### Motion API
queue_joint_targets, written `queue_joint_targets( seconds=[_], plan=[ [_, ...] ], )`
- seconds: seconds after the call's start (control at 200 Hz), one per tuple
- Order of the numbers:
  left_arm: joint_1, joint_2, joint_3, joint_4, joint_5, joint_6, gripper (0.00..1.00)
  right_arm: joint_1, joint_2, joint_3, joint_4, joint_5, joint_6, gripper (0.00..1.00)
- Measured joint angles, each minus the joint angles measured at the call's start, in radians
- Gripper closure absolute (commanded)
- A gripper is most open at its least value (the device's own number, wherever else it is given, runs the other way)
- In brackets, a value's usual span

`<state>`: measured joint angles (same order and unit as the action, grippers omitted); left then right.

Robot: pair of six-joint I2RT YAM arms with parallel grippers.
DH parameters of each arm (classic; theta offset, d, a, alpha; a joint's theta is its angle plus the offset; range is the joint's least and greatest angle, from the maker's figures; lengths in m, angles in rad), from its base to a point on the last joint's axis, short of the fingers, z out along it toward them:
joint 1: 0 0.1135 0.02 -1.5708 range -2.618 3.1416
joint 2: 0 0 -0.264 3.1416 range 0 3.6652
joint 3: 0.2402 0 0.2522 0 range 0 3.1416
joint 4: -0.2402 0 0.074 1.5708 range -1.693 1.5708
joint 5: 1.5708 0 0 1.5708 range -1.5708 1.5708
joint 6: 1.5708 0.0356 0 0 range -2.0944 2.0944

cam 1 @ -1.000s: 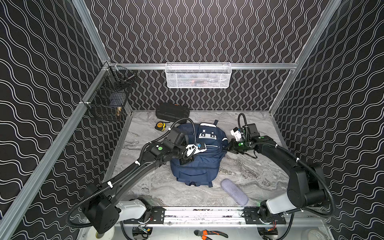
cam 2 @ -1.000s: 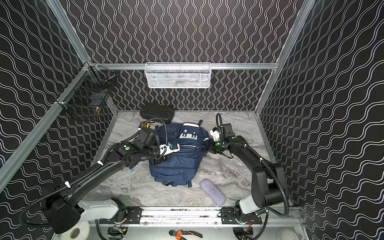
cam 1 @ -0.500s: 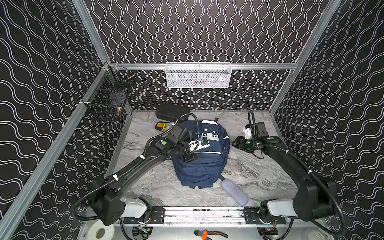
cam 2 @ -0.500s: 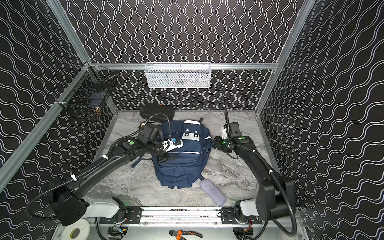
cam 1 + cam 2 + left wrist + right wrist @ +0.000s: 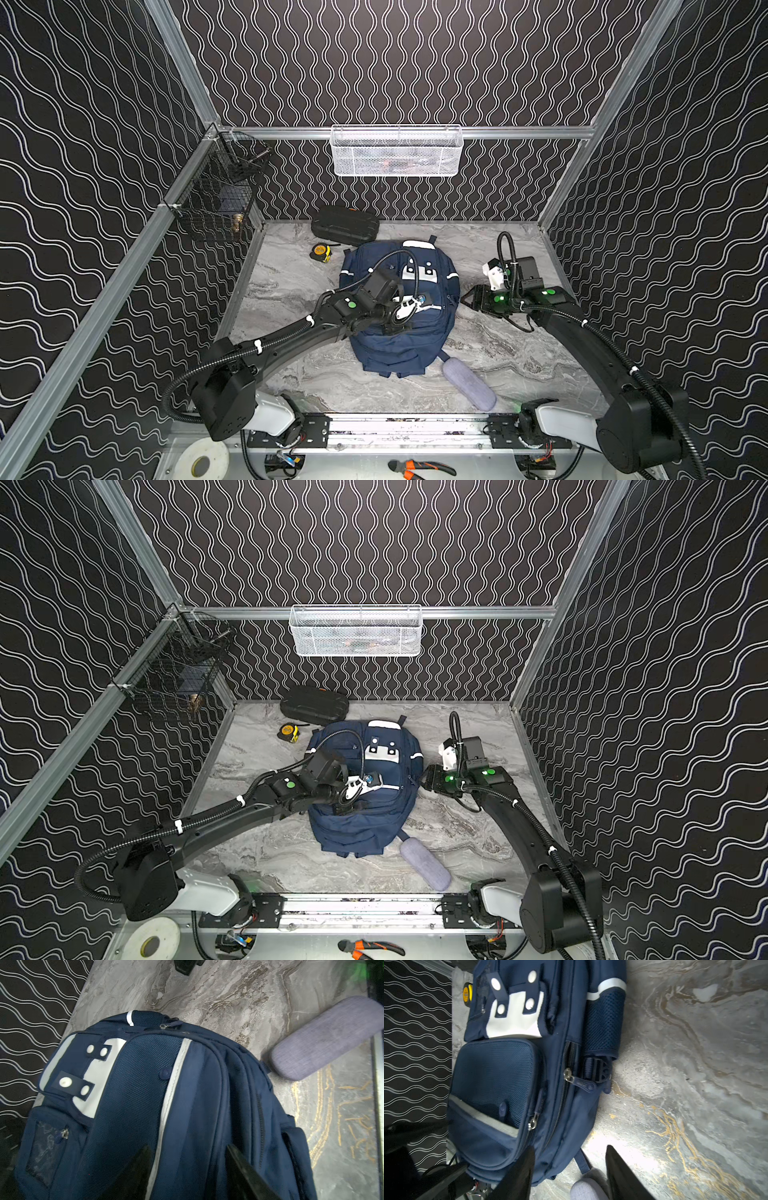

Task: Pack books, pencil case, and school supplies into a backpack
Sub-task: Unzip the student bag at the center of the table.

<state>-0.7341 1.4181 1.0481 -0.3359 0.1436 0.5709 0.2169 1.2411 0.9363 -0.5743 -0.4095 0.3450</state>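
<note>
Lying slantwise beside the backpack (image 5: 399, 353), the pencil case (image 5: 469, 384) sits rightward, probably handier to the right gripper (image 5: 570, 1148), open and empty like the left gripper (image 5: 188, 1147).

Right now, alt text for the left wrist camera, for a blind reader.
A navy-blue fabric backpack with white stripes and patch fills the view, lying on a grey marbled table. A grey-lavender oblong fabric pencil case lies beside it; the left gripper is open over the backpack.

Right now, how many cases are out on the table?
2. The pencil case lies at the backpack's near corner; the black hard case sits behind the backpack, by the back wall. Anything inside the backpack would be hidden.
</note>
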Motion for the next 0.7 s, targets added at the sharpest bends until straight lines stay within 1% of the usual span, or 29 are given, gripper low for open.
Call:
queue_joint_targets(
  seconds=[0.065, 0.265, 0.3, 0.35, 0.39, 0.44, 0.485, 0.586, 0.701],
  plan=[
    [0.0, 0.003, -0.002, 0.006, -0.004, 0.001, 0.44, 0.001, 0.007, 0.005, 0.008, -0.012, -0.006, 0.44],
    [0.0, 0.046, -0.002, 0.001, 0.012, 0.008, 0.45, 0.004, 0.039, 0.041, 0.037, -0.056, -0.019, 0.44],
    [0.0, 0.052, -0.002, 0.0, 0.017, 0.008, 0.46, 0.004, 0.043, 0.045, 0.044, -0.064, -0.021, 0.44],
    [0.0, 0.061, -0.002, -0.001, 0.021, 0.01, 0.52, 0.004, 0.05, 0.046, 0.053, -0.075, -0.022, 0.44],
    [0.0, 0.067, -0.001, -0.001, 0.021, 0.013, 0.6, 0.004, 0.055, 0.048, 0.057, -0.083, -0.024, 0.44],
    [0.0, 0.074, -0.001, -0.001, 0.021, 0.017, 0.78, 0.004, 0.061, 0.061, 0.059, -0.094, -0.025, 0.44],
    [0.0, 0.08, 0.002, -0.006, 0.029, 0.028, 1.0, 0.004, 0.063, 0.072, 0.075, -0.107, -0.029, 0.44],
    [-0.005, 0.08, 0.014, -0.017, 0.016, 0.055, 1.0, 0.005, 0.063, 0.072, 0.111, -0.145, -0.044, 0.43],
    [0.011, 0.045, 0.019, -0.027, 0.01, 0.076, 1.0, 0.005, 0.029, 0.006, 0.195, -0.214, -0.055, 0.39]
  ],
)
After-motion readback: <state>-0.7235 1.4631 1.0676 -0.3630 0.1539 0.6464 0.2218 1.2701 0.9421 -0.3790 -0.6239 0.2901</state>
